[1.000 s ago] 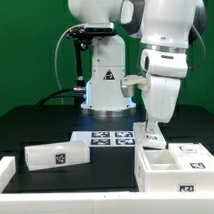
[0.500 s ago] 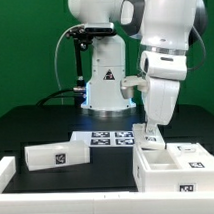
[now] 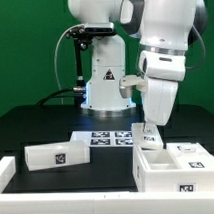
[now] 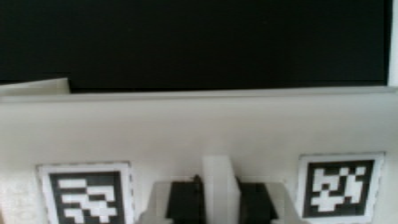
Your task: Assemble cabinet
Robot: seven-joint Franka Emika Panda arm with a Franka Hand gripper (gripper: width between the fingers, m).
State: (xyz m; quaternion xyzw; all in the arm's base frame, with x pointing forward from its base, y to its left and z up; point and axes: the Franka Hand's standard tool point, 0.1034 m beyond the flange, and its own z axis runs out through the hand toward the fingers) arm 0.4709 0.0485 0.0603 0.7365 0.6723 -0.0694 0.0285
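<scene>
The cabinet body at lower right looks only partly built, and a loose white part lies apart at lower left. The gripper is down at the body's rim, fingers nearly together.

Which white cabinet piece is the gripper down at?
The boxy piece at the exterior view's right; the gripper is at its edge. The other piece lies apart, left.

Wrist view blurry: panel soft, left tag cut by the edge. Cabinet box cropped at the exterior view's right edge; its markers too small to read.
</scene>
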